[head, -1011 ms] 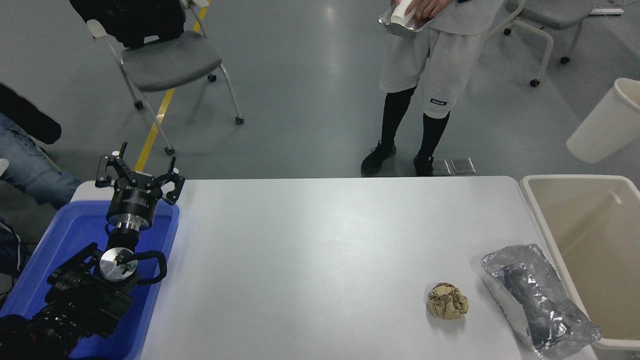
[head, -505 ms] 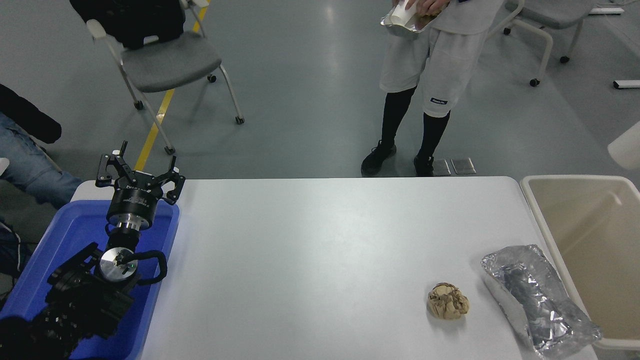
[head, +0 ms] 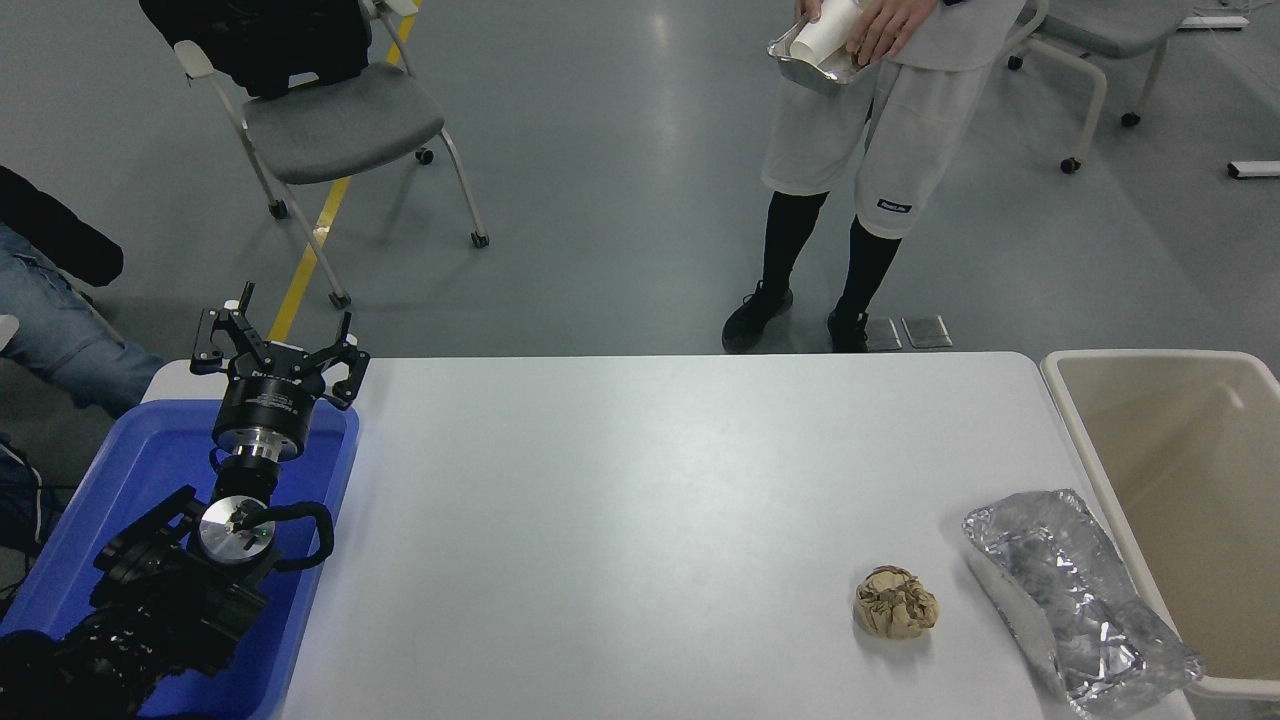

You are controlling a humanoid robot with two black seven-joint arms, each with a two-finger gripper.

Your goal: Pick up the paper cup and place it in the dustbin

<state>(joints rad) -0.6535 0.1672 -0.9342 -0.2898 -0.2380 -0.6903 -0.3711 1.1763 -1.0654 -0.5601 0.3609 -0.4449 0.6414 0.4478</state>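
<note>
No paper cup stands on the table. The only white cup in view lies in a silver tray held by a person at the far side. The beige dustbin stands against the table's right end, and what shows of its inside is bare. My left gripper is parked open over the far end of the blue tray at the lower left, with nothing between its fingers. My right arm is out of view.
A crumpled brown paper ball and a crinkled foil tray lie at the table's near right, beside the dustbin. A person stands behind the far edge. A grey chair is at the back left.
A white cup seen close up at the right edge above the dustbin slid off to the right and is gone. The person shifted the silver tray slightly. My left arm stayed still.
</note>
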